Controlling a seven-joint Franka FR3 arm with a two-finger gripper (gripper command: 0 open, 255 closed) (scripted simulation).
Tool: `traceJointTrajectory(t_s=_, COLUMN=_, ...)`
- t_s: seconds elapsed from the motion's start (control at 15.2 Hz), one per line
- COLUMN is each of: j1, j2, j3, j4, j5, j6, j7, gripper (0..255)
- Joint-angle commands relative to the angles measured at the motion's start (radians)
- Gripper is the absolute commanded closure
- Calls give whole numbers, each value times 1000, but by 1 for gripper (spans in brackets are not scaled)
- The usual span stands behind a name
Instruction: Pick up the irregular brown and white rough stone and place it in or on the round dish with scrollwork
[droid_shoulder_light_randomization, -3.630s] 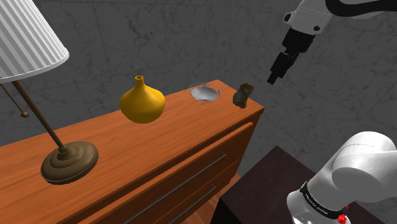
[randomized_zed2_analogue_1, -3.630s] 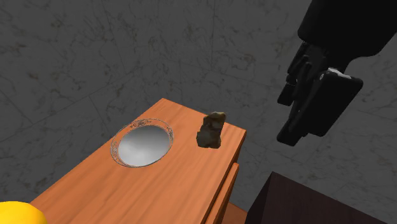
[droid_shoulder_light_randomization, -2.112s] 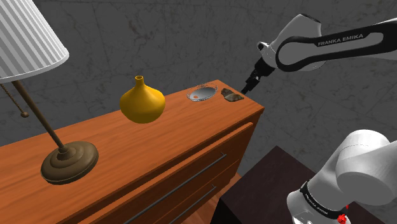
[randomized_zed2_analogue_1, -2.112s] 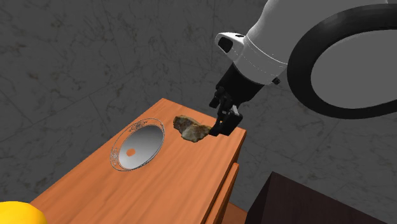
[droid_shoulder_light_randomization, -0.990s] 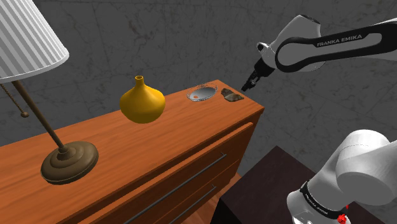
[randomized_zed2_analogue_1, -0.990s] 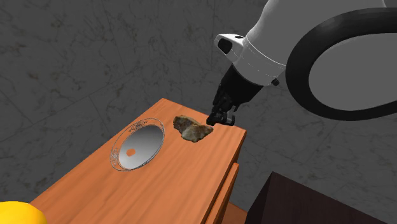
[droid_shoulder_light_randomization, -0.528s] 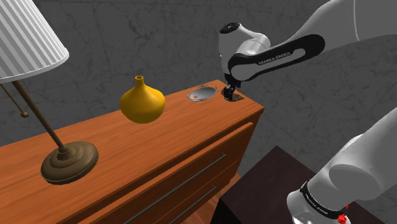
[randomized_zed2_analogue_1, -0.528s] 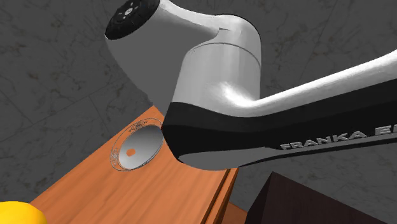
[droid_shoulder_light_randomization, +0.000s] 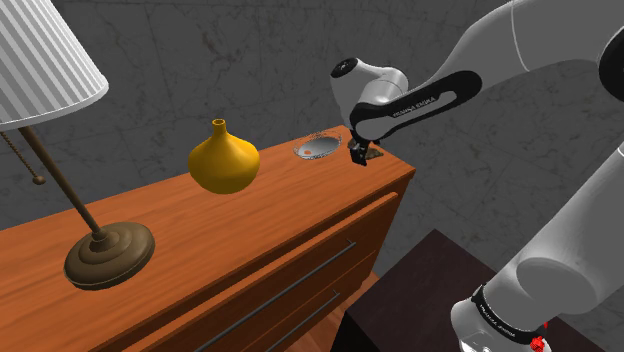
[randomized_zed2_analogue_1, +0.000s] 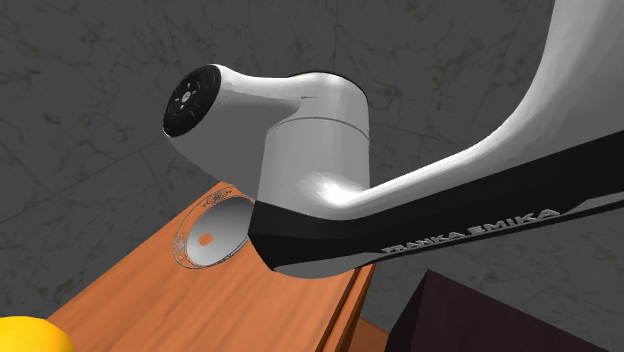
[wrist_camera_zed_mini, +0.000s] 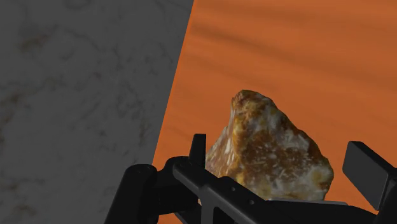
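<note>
Held the tool low at the end corner of the dresser, fingers wide apart on either side of the brown and white stone, not clamped on it. Found the stone lying on the wood close to the edge, near the round scrollwork dish; farther along, a yellow vase and a lamp

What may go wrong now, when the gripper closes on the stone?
The stone lies between the open fingers of the gripper, close to the end edge of the dresser. If one finger touches first, it may push the stone off. Its faces are rough and slanted, so it may slip or turn when lifted toward the dish.
</note>
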Motion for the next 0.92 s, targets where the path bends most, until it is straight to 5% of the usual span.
traceJointTrajectory(t_s=0.0, j1=-3, j2=5, j3=-3, j4=-4, j5=-5, j6=9, j7=2, gripper=0)
traceJointTrajectory(t_s=0.4, j1=-2, j2=5, j3=-3, j4=-4, j5=-5, j6=9, j7=2, gripper=0)
traceJointTrajectory(t_s=0.46, j1=-2, j2=5, j3=-3, j4=-4, j5=-5, j6=9, j7=2, gripper=255)
traceJointTrajectory(t_s=0.86, j1=-3, j2=5, j3=-3, j4=-4, j5=-5, j6=9, j7=2, gripper=255)
